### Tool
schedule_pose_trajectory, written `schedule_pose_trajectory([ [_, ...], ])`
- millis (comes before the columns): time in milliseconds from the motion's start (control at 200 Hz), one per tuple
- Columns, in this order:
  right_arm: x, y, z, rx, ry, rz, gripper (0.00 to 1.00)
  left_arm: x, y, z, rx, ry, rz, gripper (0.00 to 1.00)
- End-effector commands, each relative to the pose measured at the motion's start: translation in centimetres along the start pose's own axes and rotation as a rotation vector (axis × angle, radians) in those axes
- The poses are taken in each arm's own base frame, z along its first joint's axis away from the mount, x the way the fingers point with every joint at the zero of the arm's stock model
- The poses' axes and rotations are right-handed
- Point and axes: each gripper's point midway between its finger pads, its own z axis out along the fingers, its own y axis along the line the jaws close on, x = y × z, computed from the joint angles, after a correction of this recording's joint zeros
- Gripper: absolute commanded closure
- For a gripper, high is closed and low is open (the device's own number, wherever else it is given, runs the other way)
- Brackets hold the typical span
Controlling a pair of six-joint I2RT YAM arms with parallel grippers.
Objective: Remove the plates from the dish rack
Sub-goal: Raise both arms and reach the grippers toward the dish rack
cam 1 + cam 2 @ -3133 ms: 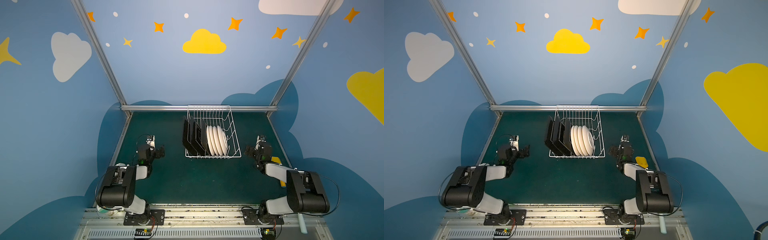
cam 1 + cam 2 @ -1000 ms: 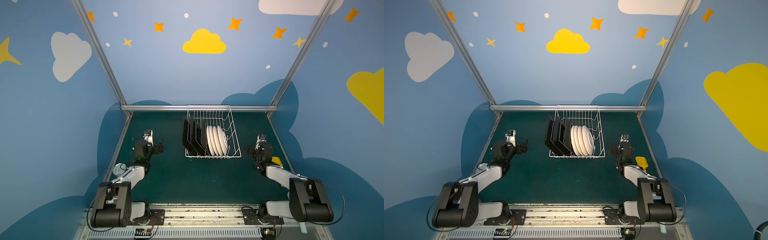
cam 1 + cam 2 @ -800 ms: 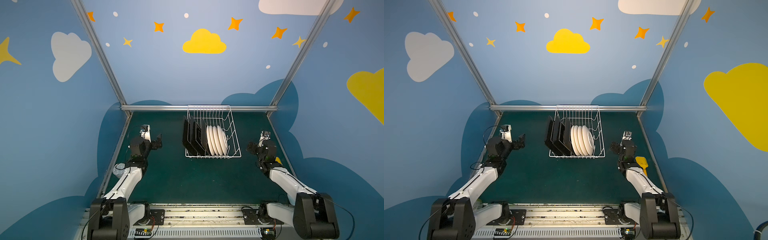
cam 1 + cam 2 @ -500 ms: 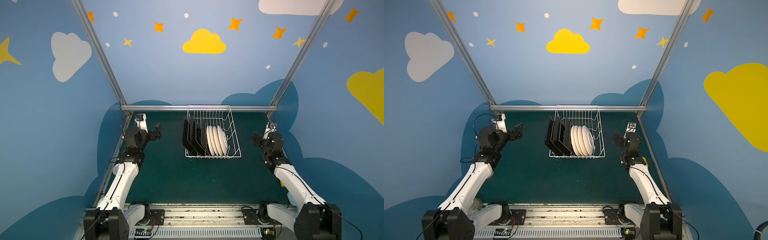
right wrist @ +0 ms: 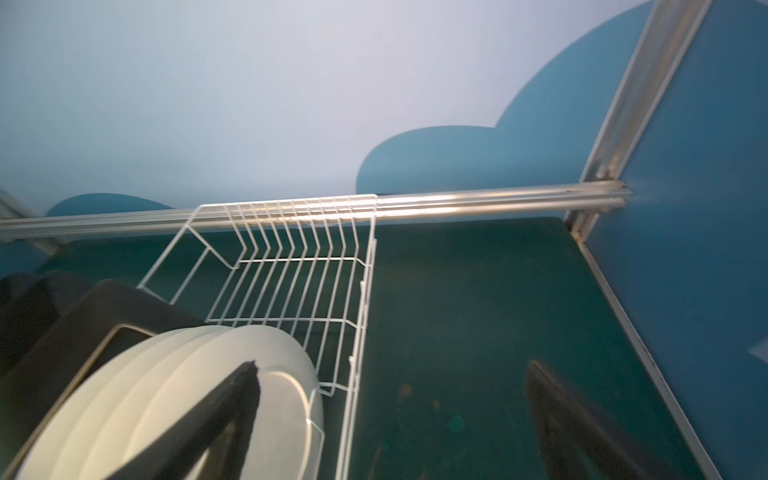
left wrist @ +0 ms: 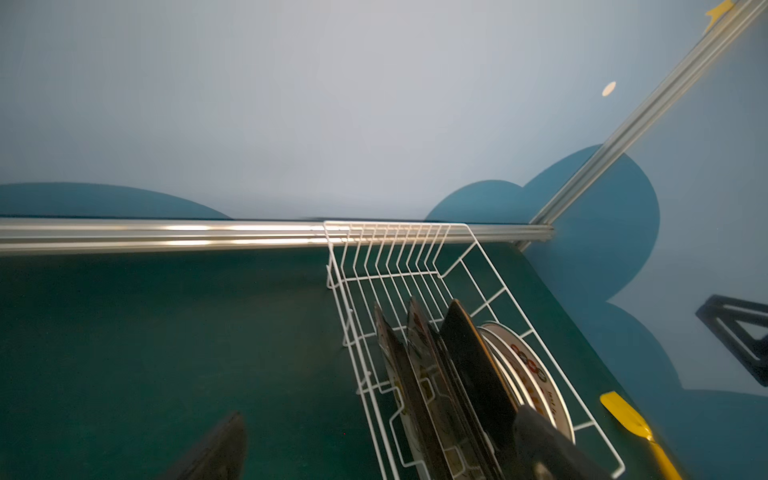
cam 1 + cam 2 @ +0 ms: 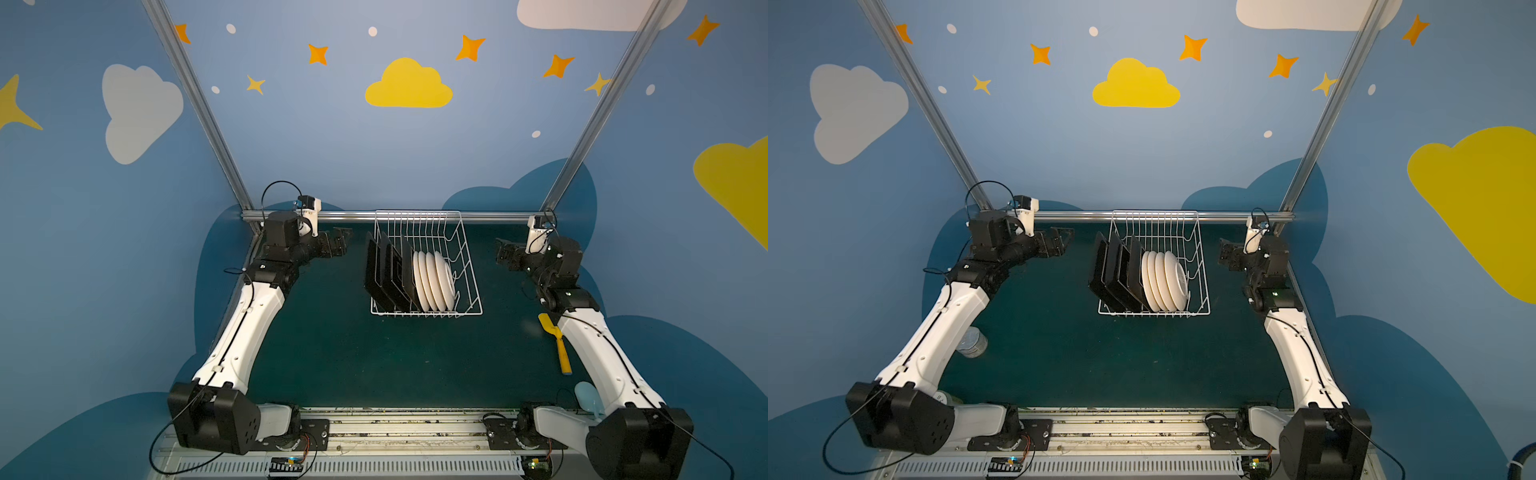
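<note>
Presently, left to right: your left gripper (image 7: 341, 241), jaws spread, empty, hangs near the dish rack (image 7: 466, 257), on its left. The rack sits mid-way across the counter (image 7: 332, 340): square plates (image 7: 384, 270) upright in its left rows, round plates (image 7: 434, 276) in its right, none unloaded. Your right gripper (image 7: 505, 251), spread, empty, hangs near the rack's right side. Step: approach. Next, you likely must straddle one plate's top edge, then close.

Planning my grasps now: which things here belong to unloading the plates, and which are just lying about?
For the job: white wire dish rack; square black-backed plates and round cream-white plates standing in it.

Lying about: yellow spatula and pale blue spatula, on the right; small clear round tub, on the left.
</note>
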Motion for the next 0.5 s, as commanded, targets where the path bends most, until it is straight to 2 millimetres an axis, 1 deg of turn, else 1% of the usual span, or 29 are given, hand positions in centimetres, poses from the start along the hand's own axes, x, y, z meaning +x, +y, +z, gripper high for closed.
schedule_pose_trajectory([
  [0, -0.4, 3.0, -0.5, -0.167, 0.057, -0.006, 0.01, 2.0, -0.8, 0.2, -0.001, 0.151, -0.085, 0.01],
  [65, -1.0, 4.1, -0.7, -0.234, 0.065, -0.006, 0.01, 2.7, -1.1, 0.6, -0.004, 0.217, -0.113, 0.02],
  [180, -1.3, 5.9, -0.7, -0.333, 0.096, 0.005, 0.01, 4.0, -2.0, 1.3, 0.017, 0.317, -0.150, 0.04],
  [250, -1.2, 6.1, -0.4, -0.346, 0.124, 0.019, 0.01, 5.0, -2.2, 1.9, 0.015, 0.376, -0.177, 0.08],
  [360, -1.1, 6.1, -0.2, -0.350, 0.145, 0.026, 0.01, 6.8, -2.7, 2.9, 0.024, 0.466, -0.200, 0.16],
  [431, -1.1, 6.0, -0.3, -0.344, 0.137, 0.026, 0.01, 7.8, -2.5, 3.5, 0.007, 0.512, -0.213, 0.20],
  [496, -1.1, 6.0, -0.3, -0.337, 0.132, 0.026, 0.01, 8.3, -2.5, 4.0, -0.002, 0.534, -0.232, 0.25],
])
